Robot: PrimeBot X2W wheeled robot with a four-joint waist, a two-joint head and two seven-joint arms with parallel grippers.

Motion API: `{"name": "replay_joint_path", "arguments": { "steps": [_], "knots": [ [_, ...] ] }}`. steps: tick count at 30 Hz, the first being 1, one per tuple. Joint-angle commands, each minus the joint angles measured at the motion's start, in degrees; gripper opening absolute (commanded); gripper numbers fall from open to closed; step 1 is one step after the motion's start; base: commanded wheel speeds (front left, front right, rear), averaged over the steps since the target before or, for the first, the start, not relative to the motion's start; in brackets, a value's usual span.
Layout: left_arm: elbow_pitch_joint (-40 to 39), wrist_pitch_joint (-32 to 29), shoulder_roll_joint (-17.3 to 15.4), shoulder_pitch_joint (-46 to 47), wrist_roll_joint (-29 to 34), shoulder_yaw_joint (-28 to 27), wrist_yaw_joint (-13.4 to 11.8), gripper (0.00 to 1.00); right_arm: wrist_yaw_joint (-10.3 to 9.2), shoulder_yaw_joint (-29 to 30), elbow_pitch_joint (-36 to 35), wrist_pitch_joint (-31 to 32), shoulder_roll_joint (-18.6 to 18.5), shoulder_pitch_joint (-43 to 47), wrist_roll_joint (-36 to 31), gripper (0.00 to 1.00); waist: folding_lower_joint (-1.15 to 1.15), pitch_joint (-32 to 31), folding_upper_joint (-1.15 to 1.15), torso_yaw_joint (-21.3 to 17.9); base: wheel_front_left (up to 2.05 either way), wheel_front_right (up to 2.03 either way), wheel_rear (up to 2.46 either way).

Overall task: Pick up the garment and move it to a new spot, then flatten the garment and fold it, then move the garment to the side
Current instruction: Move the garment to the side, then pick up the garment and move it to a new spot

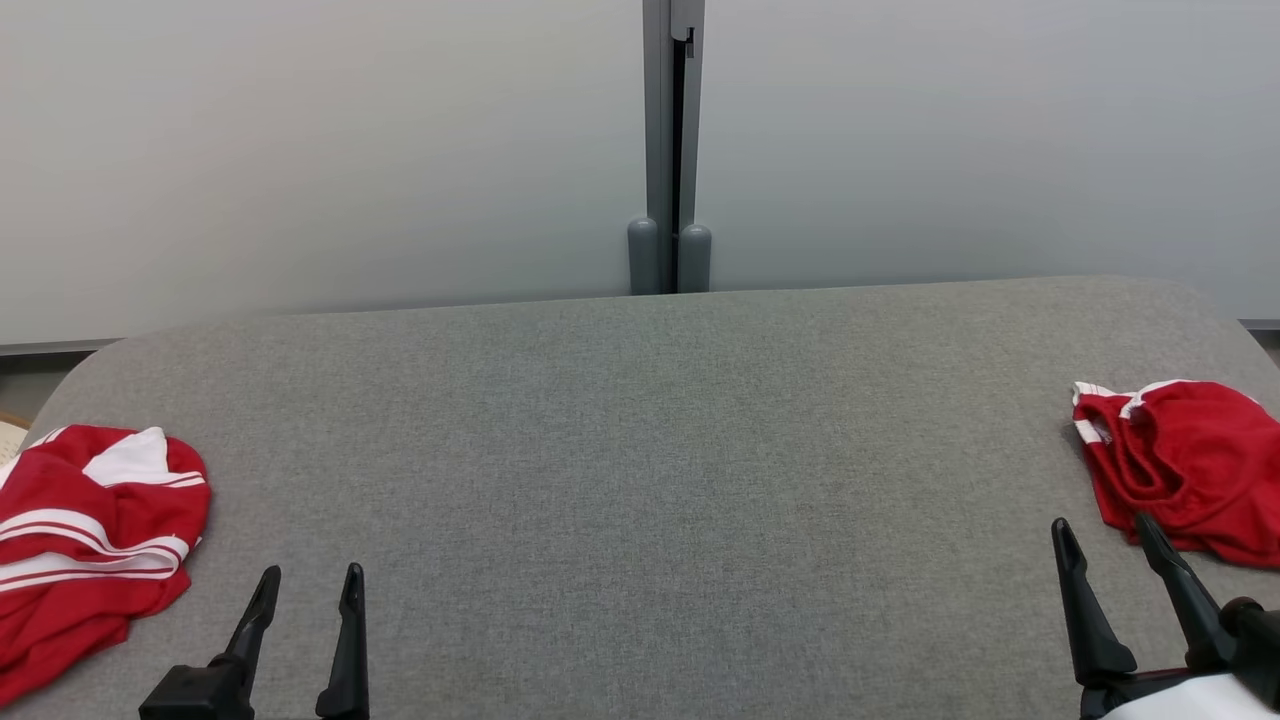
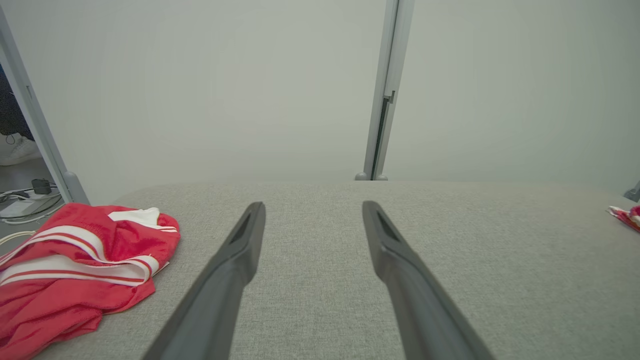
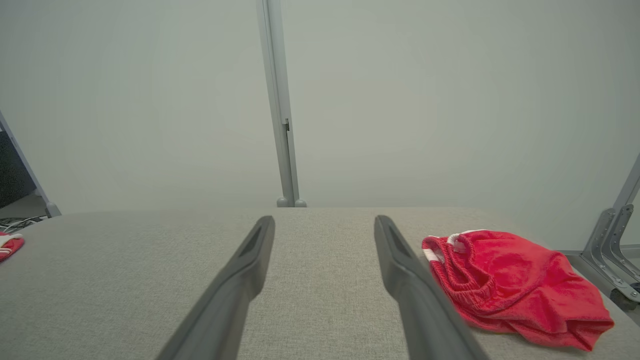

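Two red garments with white stripes lie on the grey table. One crumpled garment sits at the left edge, just left of my left gripper. The other garment, bunched with its elastic waistband showing, lies at the right edge, just beyond and right of my right gripper. Both grippers are open with nothing between their fingers, hovering low near the table's front edge.
Pale partition panels with a grey post stand behind the table. Cables lie on the floor past the left end. A metal bracket stands off the right end.
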State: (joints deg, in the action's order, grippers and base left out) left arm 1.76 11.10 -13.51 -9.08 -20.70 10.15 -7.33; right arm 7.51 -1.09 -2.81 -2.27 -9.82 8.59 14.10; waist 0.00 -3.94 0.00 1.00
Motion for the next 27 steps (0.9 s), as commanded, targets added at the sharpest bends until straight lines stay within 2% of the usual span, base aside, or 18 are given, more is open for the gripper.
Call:
{"name": "replay_joint_path", "arguments": {
  "steps": [1,12,16,20,27],
  "knots": [
    [-0.3,-0.3,-0.2,-0.3,-0.1,0.0,-0.3,1.00,-0.04,0.0,-0.4,0.3,-0.1,0.8,0.1,1.00,0.00,0.0,0.00,-0.1,0.00,0.00,0.00],
    [-1.1,-0.9,-0.3,-0.1,-0.4,0.4,-1.0,1.00,-0.04,0.0,-0.3,-0.2,0.0,0.3,0.6,1.00,0.00,0.4,0.00,-0.3,0.00,0.00,0.00],
    [-1.4,-1.5,-0.6,1.3,0.0,0.9,-1.1,1.00,-0.04,1.1,-0.3,-0.6,0.1,0.6,0.5,1.00,0.00,0.7,0.00,1.1,0.00,0.00,0.00],
    [-1.5,-1.8,-0.7,2.3,0.1,1.3,-0.8,1.00,-0.03,1.6,-1.0,-0.4,0.2,1.3,0.1,1.00,0.00,0.8,0.00,4.3,0.00,0.00,0.00],
    [-0.5,-1.5,-1.0,5.2,-0.3,1.6,0.1,1.00,-0.03,1.3,-3.1,0.7,0.9,1.8,-0.3,1.00,0.00,0.4,0.00,14.5,0.00,0.00,0.00]
  ]
}}
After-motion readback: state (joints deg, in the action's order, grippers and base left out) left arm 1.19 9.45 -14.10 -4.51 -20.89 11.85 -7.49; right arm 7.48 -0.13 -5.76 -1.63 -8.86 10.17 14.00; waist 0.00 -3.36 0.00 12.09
